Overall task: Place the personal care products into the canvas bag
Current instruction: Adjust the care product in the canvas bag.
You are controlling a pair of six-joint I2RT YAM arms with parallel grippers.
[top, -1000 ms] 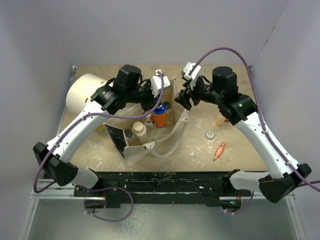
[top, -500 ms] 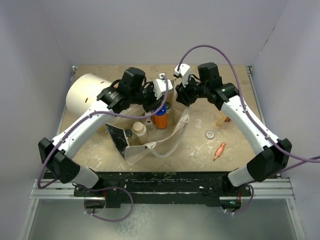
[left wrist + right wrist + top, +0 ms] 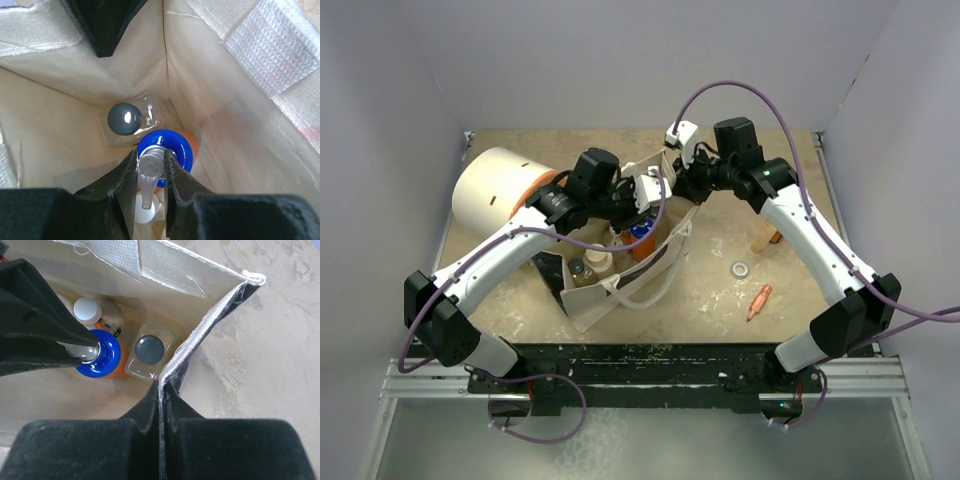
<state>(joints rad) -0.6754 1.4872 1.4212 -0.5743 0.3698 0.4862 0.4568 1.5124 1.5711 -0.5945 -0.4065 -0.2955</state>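
A mottled tan worktop [image 3: 720, 300] between pale walls carries the canvas bag [image 3: 620, 300], which stands open just left of centre in the top view. The left hand [image 3: 150, 162] reaches down into it, fingers clamped on the silver pump neck of the orange bottle [image 3: 175, 150] with the blue top. A clear bottle [image 3: 127, 120] with a dark cap stands just beside it inside. The right hand [image 3: 159, 390] is closed tight, pinching the bag's upper-right rim. A beige bottle [image 3: 763, 240] stands at right, well apart from the bag.
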